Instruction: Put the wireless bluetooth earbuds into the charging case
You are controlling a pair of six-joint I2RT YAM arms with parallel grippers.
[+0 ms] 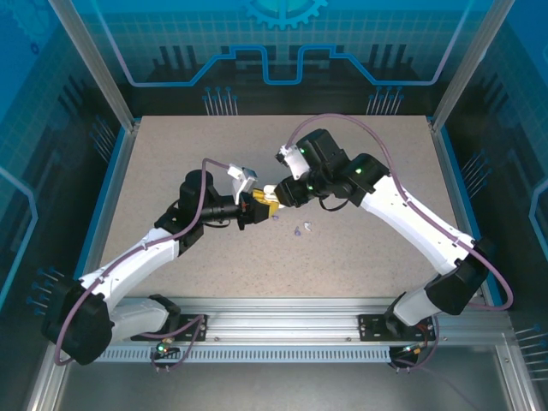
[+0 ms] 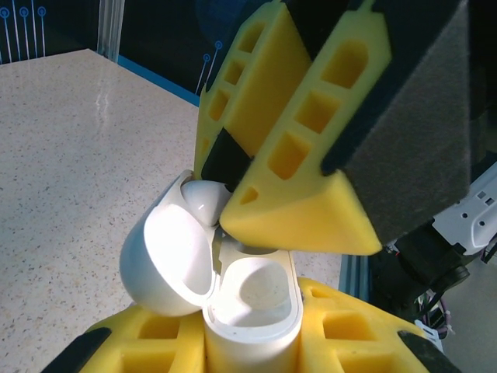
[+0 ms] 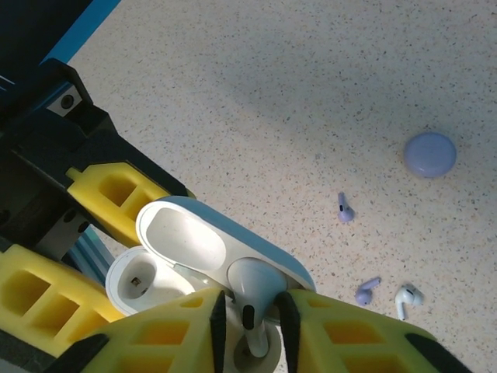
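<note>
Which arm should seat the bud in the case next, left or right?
Right. The right gripper pinches an earbud right at the open charging case. The left gripper is shut on the case body, so it is probably best as the holder.

The case and held earbud are rendered glossy white, the fingers yellow. The table is speckled beige; the loose earbuds are coloured lavender and white, the disc lavender.

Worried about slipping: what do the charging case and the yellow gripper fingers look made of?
Charging case: hard white plastic, glossy; it shows bright highlights. Yellow fingers: matte, probably printed plastic or foam, with open ribbed cells and no shine.
</note>
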